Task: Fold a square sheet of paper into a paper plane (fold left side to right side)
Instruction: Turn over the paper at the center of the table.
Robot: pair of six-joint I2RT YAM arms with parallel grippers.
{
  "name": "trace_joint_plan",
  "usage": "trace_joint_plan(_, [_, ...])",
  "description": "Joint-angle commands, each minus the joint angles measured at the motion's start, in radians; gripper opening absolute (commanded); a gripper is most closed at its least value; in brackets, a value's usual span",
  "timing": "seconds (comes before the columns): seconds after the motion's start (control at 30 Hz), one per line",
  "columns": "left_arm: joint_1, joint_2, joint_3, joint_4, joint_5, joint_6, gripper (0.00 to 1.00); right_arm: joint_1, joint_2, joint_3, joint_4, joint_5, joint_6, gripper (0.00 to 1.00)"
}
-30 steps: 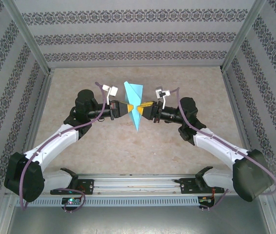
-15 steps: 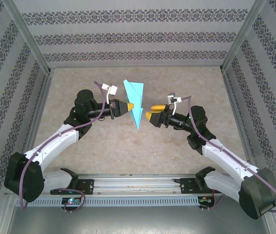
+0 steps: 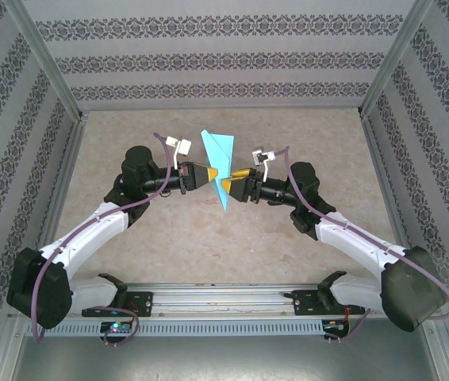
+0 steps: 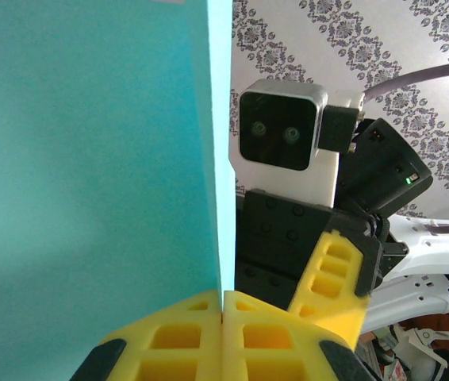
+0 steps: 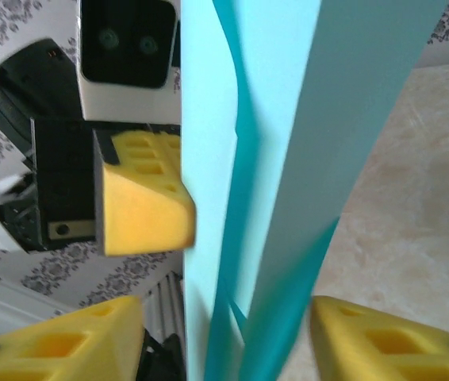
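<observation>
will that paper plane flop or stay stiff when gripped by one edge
Probably fairly stiff: the paper plane sticks out straight from the shut left gripper, its folded layers likely bracing it. Likely very light and easily creased, being thin sheet.

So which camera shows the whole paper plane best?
The top camera: there the paper plane shows almost whole, from one pointed end to the other. In the left wrist camera it is a flat turquoise side, cut off by the frame. The right wrist camera gives close-up folded layers.
</observation>
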Motion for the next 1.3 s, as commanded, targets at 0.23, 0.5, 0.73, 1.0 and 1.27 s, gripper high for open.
trace_joint_plan(0.23, [-0.017, 0.002, 0.008, 0.018, 0.008, 0.028, 0.09, 0.012, 0.001, 0.041, 0.031, 0.002, -0.001, 0.19])
trace_joint_plan(0.5, [-0.016, -0.112, 0.024, -0.269, -0.177, 0.233, 0.38, 0.01, -0.051, 0.039, -0.076, 0.073, -0.048, 0.0])
trace_joint_plan(0.73, [-0.016, -0.321, -0.009, -0.449, -0.555, 0.36, 0.57, 0.084, -0.128, 0.137, -0.557, 0.447, -0.275, 0.0])
trace_joint_plan(1.0, [-0.015, -0.476, -0.007, -0.621, -0.917, 0.435, 0.59, 0.332, 0.091, 0.452, -1.181, 1.282, -0.375, 0.0])
trace_joint_plan(1.27, [-0.014, -0.527, -0.008, -0.658, -1.021, 0.443, 0.58, 0.441, 0.462, 0.693, -1.501, 1.582, -0.245, 0.0])
